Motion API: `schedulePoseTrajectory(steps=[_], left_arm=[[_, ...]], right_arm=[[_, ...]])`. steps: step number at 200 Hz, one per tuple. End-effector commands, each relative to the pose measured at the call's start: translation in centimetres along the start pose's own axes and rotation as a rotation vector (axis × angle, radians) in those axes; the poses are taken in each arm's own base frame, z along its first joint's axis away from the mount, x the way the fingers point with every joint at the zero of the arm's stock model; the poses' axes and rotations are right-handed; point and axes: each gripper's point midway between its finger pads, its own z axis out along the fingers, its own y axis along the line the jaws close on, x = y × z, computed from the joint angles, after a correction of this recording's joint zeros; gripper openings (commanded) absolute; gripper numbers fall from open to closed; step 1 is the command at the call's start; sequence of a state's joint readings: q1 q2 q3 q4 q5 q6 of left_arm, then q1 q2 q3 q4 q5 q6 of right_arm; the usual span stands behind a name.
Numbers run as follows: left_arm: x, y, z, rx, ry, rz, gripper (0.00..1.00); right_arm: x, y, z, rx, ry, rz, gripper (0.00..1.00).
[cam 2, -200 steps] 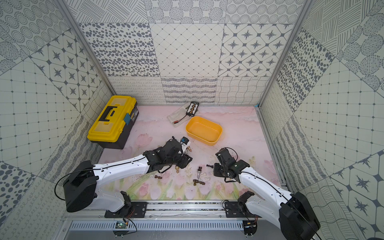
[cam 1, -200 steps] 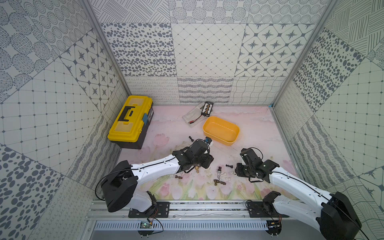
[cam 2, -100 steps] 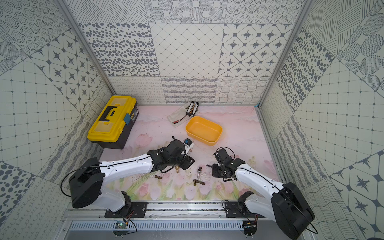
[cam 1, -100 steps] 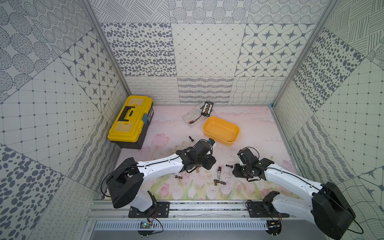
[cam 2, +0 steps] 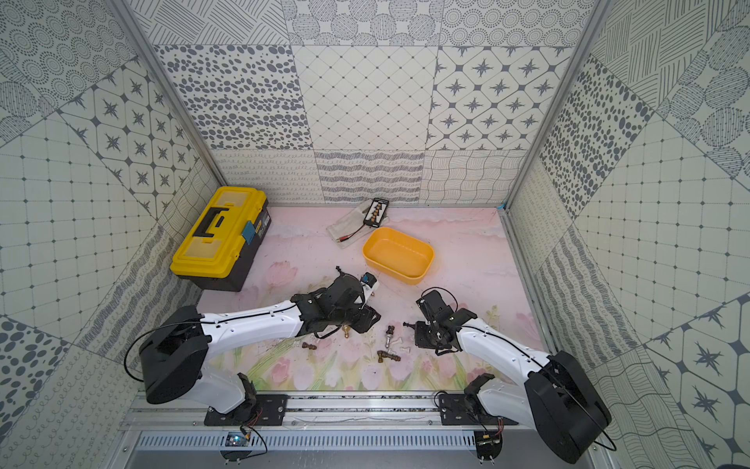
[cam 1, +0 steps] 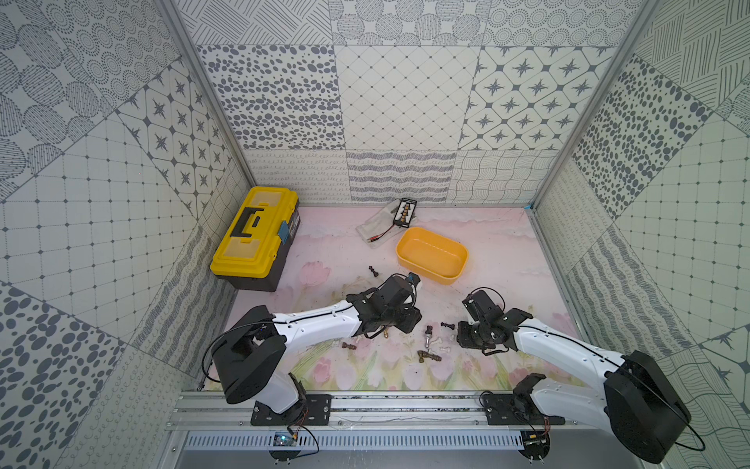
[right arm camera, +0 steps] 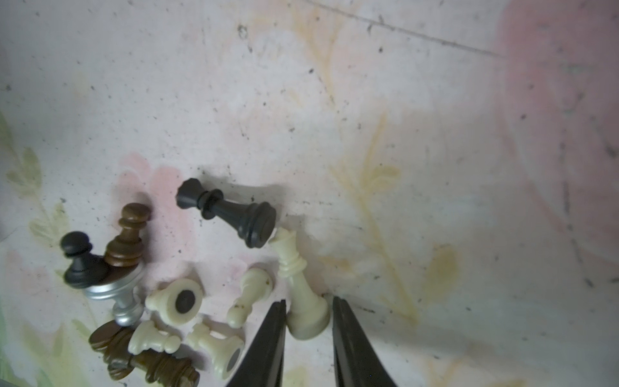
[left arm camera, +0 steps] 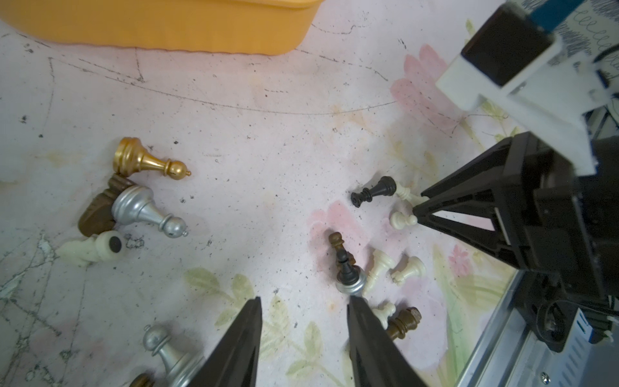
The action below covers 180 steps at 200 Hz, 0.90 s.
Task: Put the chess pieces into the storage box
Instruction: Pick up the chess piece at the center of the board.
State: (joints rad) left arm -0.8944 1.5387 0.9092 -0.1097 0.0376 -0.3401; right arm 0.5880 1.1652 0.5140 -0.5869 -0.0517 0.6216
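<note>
Right wrist view puts the right end effector low over the table. Its jaws are set narrow on either side of the round base of a white piece lying on its side. The black fingers sit at or almost at that base (whether they truly pinch it, I cannot tell). Just past the fingertips, the white piece's crown touches the base of a toppled black piece. Several other chess pieces lie heaped close beside the end effector.

The left end effector hangs wide and empty, with a silver piece just off one fingertip. The storage box stands well ahead of its tips, and in both top views it looks bare inside.

The step in hand therefore looks like an early pick. The next move calls for a firm close on the base and a straight lift so the crown clears its black neighbour. Then comes a carry over the box's rim before letting go.
</note>
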Motion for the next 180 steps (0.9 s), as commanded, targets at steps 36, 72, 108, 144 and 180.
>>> schedulePoseTrajectory(steps=[36, 72, 108, 144, 180], left_arm=[[-0.8, -0.3, 0.0, 0.005, -0.028, 0.019, 0.49], [-0.7, -0.5, 0.1, 0.018, -0.022, 0.006, 0.50], [-0.4, -0.3, 0.0, 0.013, -0.021, -0.001, 0.50], [-0.5, -0.4, 0.1, 0.016, -0.025, -0.006, 0.51], [-0.7, -0.4, 0.2, 0.017, -0.030, -0.006, 0.51]], right_arm=[[-0.3, -0.1, 0.1, 0.014, -0.010, 0.005, 0.38], [0.0, -0.1, 0.4, 0.020, 0.015, -0.001, 0.35], [0.0, -0.3, 0.1, 0.022, 0.005, 0.006, 0.31], [-0.1, -0.2, -0.6, 0.014, -0.015, 0.009, 0.28], [-0.2, 0.0, -1.2, 0.005, -0.019, 0.014, 0.23]])
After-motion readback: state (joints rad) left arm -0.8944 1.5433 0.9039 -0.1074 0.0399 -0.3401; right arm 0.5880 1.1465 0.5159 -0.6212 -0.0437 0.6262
